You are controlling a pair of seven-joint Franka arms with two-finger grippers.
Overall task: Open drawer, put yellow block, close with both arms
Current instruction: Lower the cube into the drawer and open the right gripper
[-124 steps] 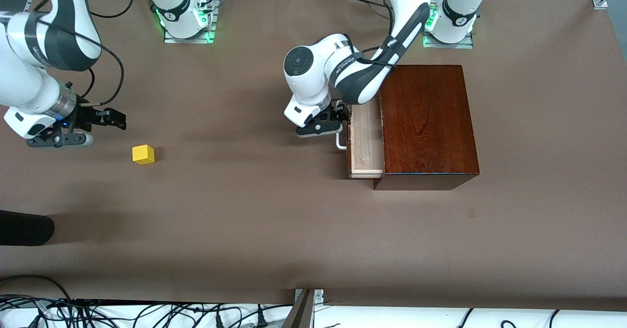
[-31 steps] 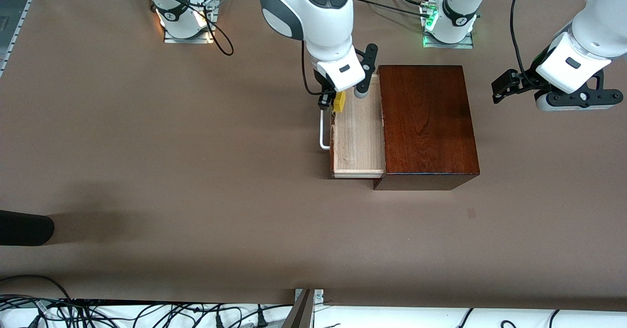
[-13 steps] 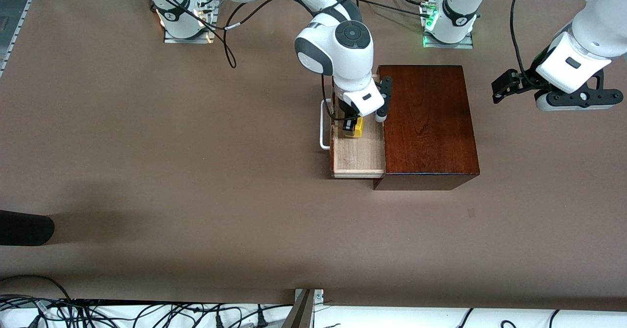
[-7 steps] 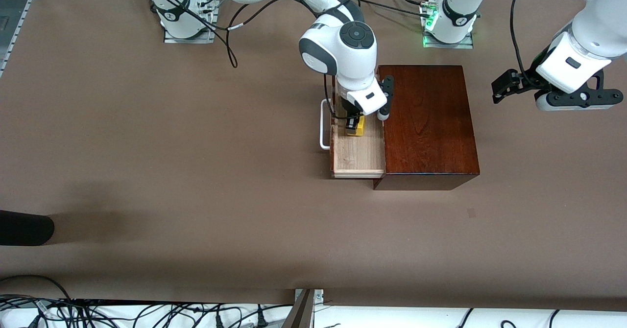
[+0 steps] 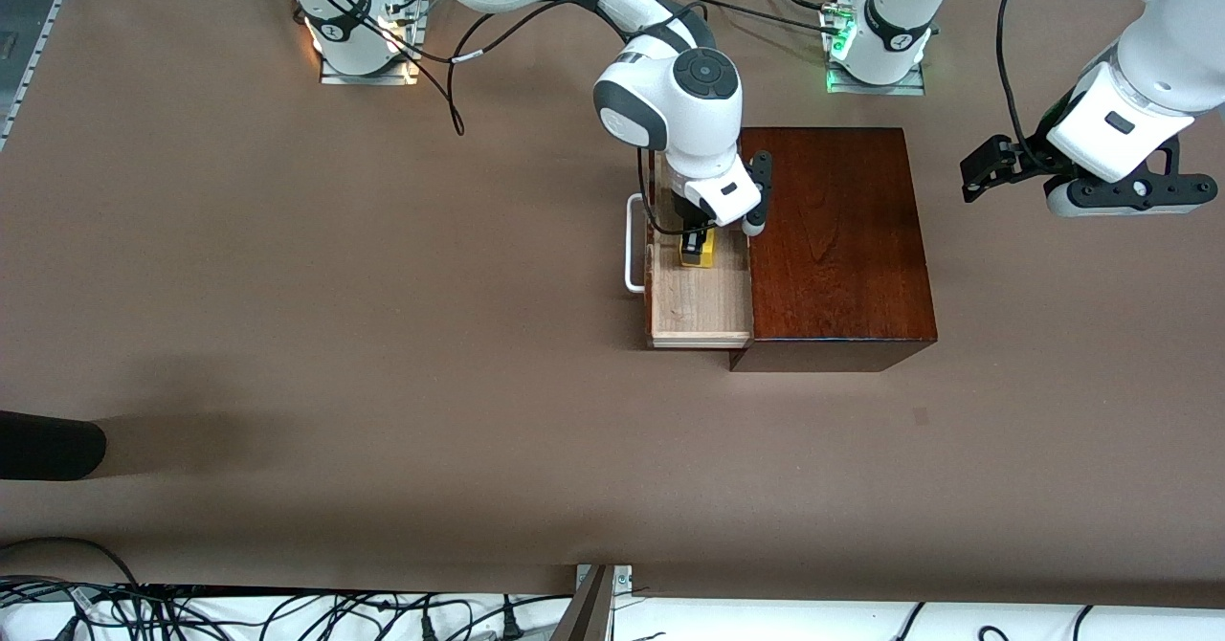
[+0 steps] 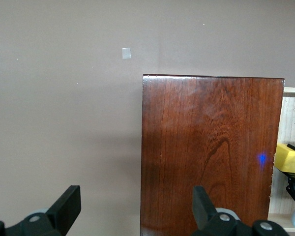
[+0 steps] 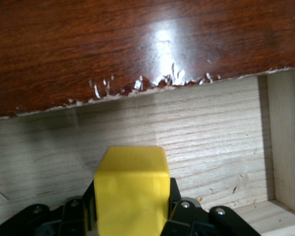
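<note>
The drawer stands pulled out of the mahogany box, its white handle on the side toward the right arm's end. My right gripper is down in the open drawer, shut on the yellow block. The right wrist view shows the yellow block between the fingers, just above the pale wood drawer floor. My left gripper is open and empty, waiting in the air over the table at the left arm's end; the left wrist view shows the box and the block.
A dark object lies at the table's edge at the right arm's end. Cables run along the front edge. The brown table is bare elsewhere.
My right gripper has carried the yellow block from the table into the drawer. The left arm has moved up.
</note>
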